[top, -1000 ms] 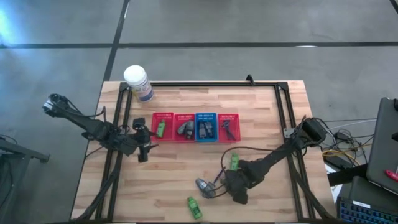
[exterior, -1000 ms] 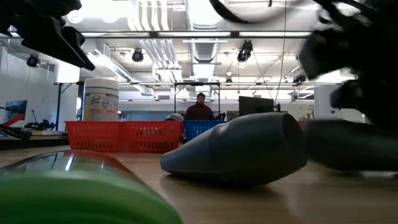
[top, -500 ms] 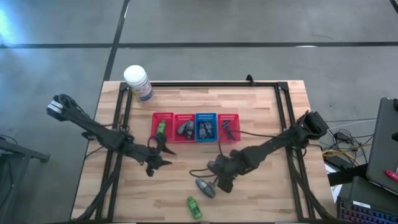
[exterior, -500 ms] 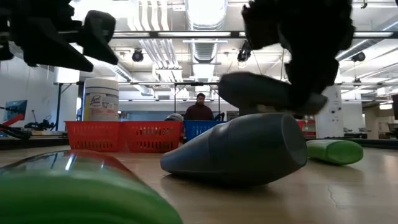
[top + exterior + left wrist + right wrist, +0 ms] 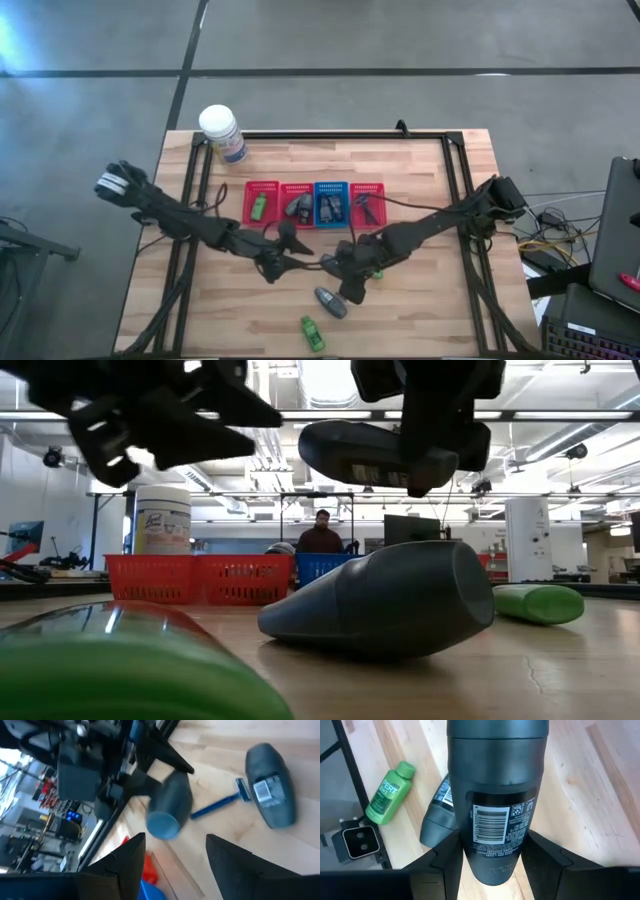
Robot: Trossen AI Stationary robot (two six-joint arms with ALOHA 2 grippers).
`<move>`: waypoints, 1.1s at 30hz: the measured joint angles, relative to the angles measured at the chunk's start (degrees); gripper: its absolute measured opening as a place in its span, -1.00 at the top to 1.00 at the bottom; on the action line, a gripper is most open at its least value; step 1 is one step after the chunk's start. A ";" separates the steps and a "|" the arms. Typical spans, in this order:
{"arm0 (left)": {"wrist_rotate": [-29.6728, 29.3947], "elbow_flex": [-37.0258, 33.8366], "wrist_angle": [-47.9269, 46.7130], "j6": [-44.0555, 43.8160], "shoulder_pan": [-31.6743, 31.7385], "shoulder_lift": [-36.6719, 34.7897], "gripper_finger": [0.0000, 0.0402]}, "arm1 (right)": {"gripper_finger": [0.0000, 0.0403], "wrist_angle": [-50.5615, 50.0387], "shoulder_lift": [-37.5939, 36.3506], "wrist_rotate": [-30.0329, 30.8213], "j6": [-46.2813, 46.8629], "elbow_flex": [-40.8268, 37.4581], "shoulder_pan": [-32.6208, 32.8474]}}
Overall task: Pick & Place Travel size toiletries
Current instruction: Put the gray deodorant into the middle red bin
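Note:
My right gripper (image 5: 341, 274) is shut on a dark grey tube (image 5: 372, 452) and holds it in the air over the middle of the table. My left gripper (image 5: 303, 262) stands open close beside it on the left, nothing between its fingers (image 5: 131, 854). Below them a second grey tube (image 5: 330, 302) lies on its side on the wood, with a blue razor (image 5: 216, 807) next to it. One green bottle (image 5: 313, 334) lies near the front edge. Another green bottle (image 5: 389, 793) lies by my right arm. My right gripper pinches the dark tube between its two fingers (image 5: 446, 854), on the tube's two sides at its barcode-labelled end (image 5: 495, 832). The fingers come from above, slanting down, and the rest of the tube sticks out beyond them. The tube hangs about level, lifted clear of the table.
A row of red and blue baskets (image 5: 315, 204) with toiletries in them stands across the table's middle, just beyond both grippers. A white-lidded jar (image 5: 222, 132) stands at the far left corner. Bare wood lies left and right of the baskets.
My right gripper has risen with the dark tube, lifting it clear of the table, and has gone toward the left and far edges. My left gripper has swung toward the right edge, rolling as it went, and now stands beside the held tube.

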 joint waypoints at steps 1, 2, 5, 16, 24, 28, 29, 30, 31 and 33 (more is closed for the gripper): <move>1.27 0.92 0.02 0.50 0.46 0.70 -0.06 | 0.20 -0.02 0.00 -0.38 -0.11 0.00 -0.02; 2.47 1.82 0.20 1.13 0.82 1.34 -0.06 | 0.20 -0.06 0.00 -0.67 -0.11 0.00 -0.06; 5.29 4.14 0.22 2.09 1.68 3.43 -0.07 | 0.20 -0.22 0.00 -1.10 -0.19 0.00 -0.06; 6.12 10.06 -3.24 2.39 3.28 8.37 -0.25 | 0.20 -0.61 0.00 -2.03 -0.69 0.00 -0.03; 11.20 10.80 -3.69 3.77 3.87 9.18 -0.34 | 0.20 -0.54 -0.07 -2.09 -1.77 0.00 -0.06; 12.06 10.88 -3.14 5.20 4.05 11.42 -0.34 | 0.20 -0.63 -0.07 -2.23 -1.81 0.00 -0.08; 12.07 10.97 -2.18 5.30 4.24 12.03 -0.34 | 0.20 -0.64 -0.07 -2.22 -1.84 -0.02 -0.07; 12.10 11.18 -0.91 5.30 4.38 12.63 -0.34 | 0.20 -0.54 -0.07 -2.22 -1.84 -0.02 -0.05; 12.12 11.40 0.28 5.31 4.56 13.27 -0.34 | 0.20 -0.48 -0.07 -2.22 -1.84 -0.02 -0.05; 12.23 12.16 2.12 5.35 4.99 14.39 -0.34 | 0.20 -0.52 -0.07 -2.22 -1.84 -0.02 -0.05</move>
